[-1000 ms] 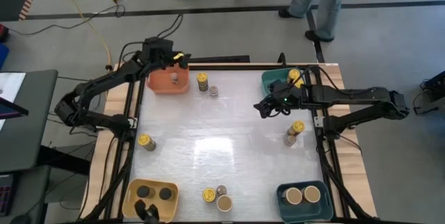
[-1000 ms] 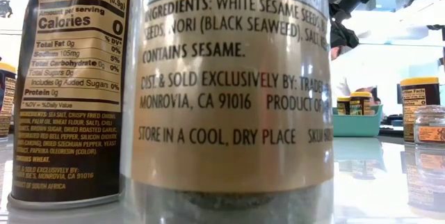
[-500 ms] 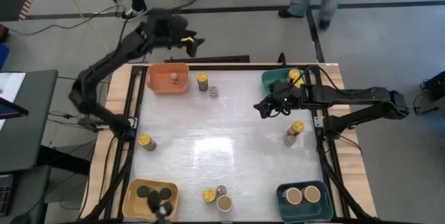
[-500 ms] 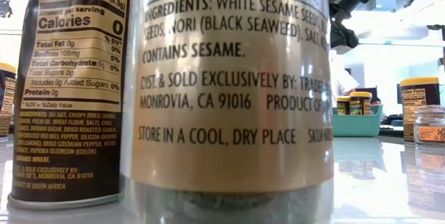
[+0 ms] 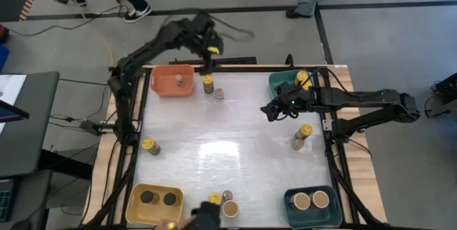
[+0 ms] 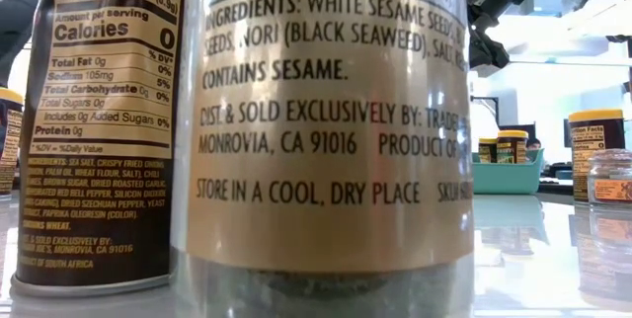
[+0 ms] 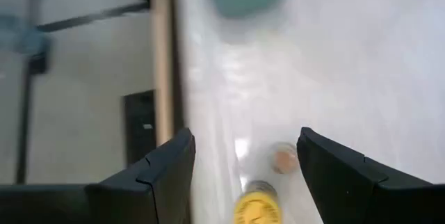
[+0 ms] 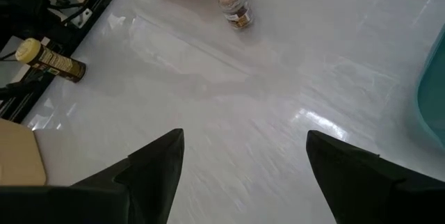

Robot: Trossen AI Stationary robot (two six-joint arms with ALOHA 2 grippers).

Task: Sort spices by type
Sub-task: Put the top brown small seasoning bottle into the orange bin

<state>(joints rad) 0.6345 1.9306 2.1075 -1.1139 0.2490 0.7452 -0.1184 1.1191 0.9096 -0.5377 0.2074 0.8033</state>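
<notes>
The spices are small jars spread over the white table [image 5: 235, 151]. My left gripper [image 5: 208, 60] [image 7: 247, 161] hangs open above the far edge, over a yellow-lidded jar [image 5: 208, 82] [image 7: 256, 206] and a small grey-topped jar [image 5: 219, 93] [image 7: 284, 158] that stand beside the orange bin [image 5: 172, 80]. One grey-topped jar [image 5: 178, 81] stands inside that bin. My right gripper [image 5: 270, 111] [image 8: 243, 161] is open above bare table, next to the far teal bin [image 5: 285, 83], which holds yellow-lidded jars [image 5: 303, 78].
A yellow-lidded jar [image 5: 149, 145] stands alone at the left, and two jars [image 5: 303, 136] at the right. The yellow bin [image 5: 153, 201] holds black-lidded jars and the near teal bin [image 5: 310, 201] tan-lidded ones. Three jars [image 5: 223, 203] crowd the near edge, filling the low view.
My left gripper has risen from the far rim of the orange bin and swung toward the table's right along the far edge, rolling as it went. It now hangs over the yellow-lidded jar beside the bin. No jar has moved.
</notes>
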